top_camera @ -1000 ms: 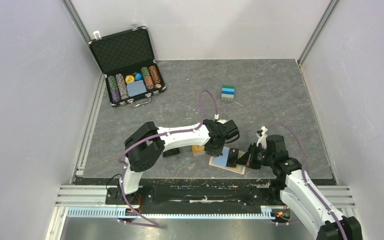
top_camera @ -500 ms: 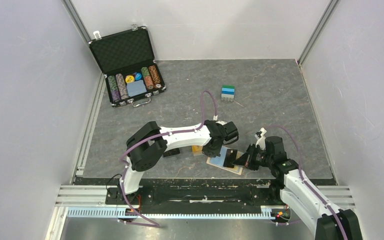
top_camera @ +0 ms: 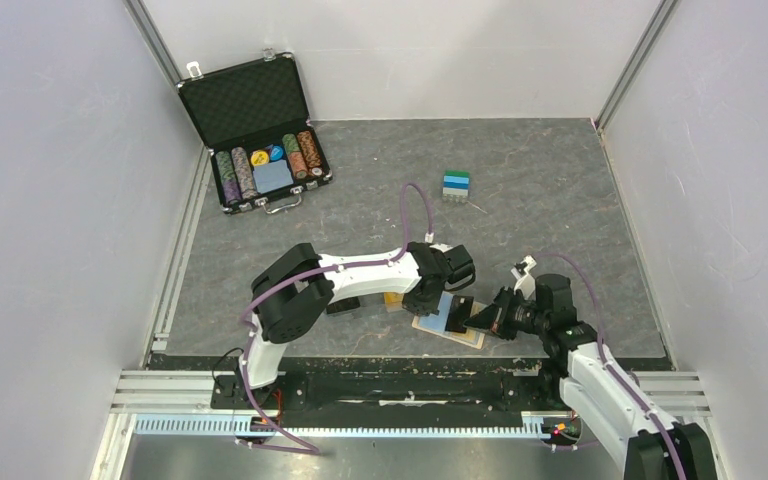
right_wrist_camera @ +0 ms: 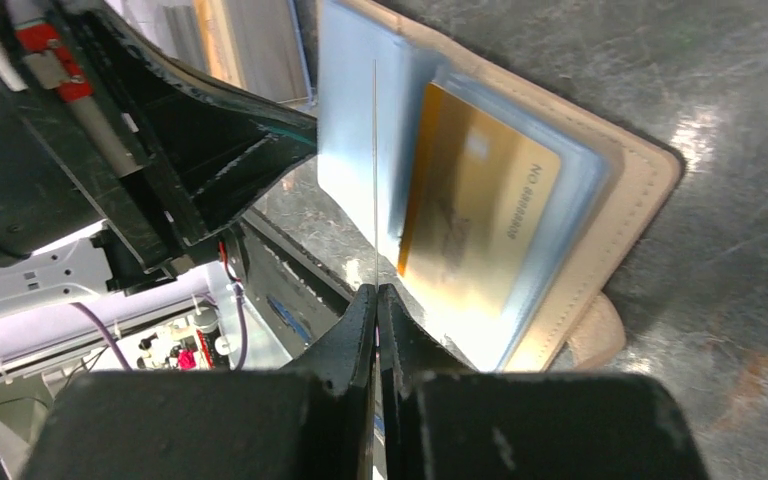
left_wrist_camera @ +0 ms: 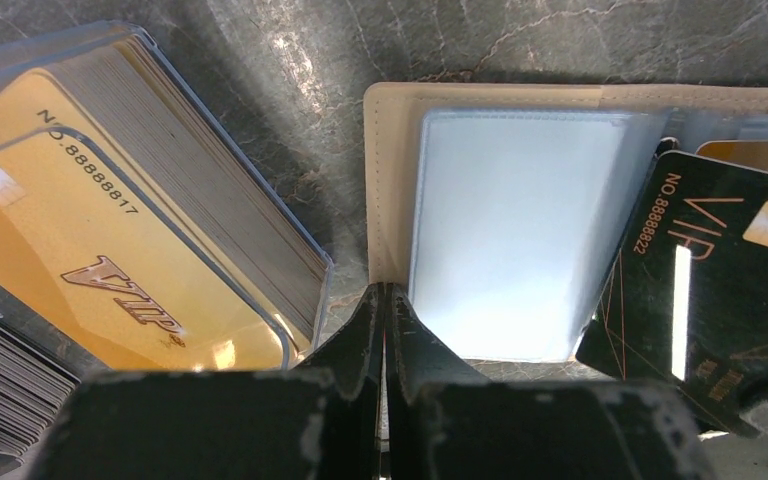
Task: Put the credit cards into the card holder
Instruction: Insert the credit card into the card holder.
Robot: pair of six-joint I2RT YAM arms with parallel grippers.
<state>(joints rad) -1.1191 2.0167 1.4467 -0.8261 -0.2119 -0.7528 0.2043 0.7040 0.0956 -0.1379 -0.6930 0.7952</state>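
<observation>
The tan card holder (top_camera: 457, 337) lies open near the front edge, its clear sleeves facing up. In the left wrist view, my left gripper (left_wrist_camera: 385, 292) is shut, its tips on the holder's rim (left_wrist_camera: 388, 180) beside an empty clear sleeve (left_wrist_camera: 505, 230). My right gripper (right_wrist_camera: 375, 292) is shut on a black VIP credit card (left_wrist_camera: 720, 270). That card shows edge-on in the right wrist view (right_wrist_camera: 374, 150), over the sleeves. A gold card (right_wrist_camera: 475, 200) sits in one sleeve. In the top view the black card (top_camera: 463, 312) overlaps the holder's right part.
A clear-lidded box of gold cards (left_wrist_camera: 110, 250) lies just left of the holder, with a dark stack (left_wrist_camera: 0, 380) beside it. An open black chip case (top_camera: 260, 140) stands at the back left. A small blue-green block (top_camera: 456, 184) is mid-table.
My right gripper has turned slightly with the black card, still over the holder. The left gripper has shifted slightly left and stays on the holder's edge.
</observation>
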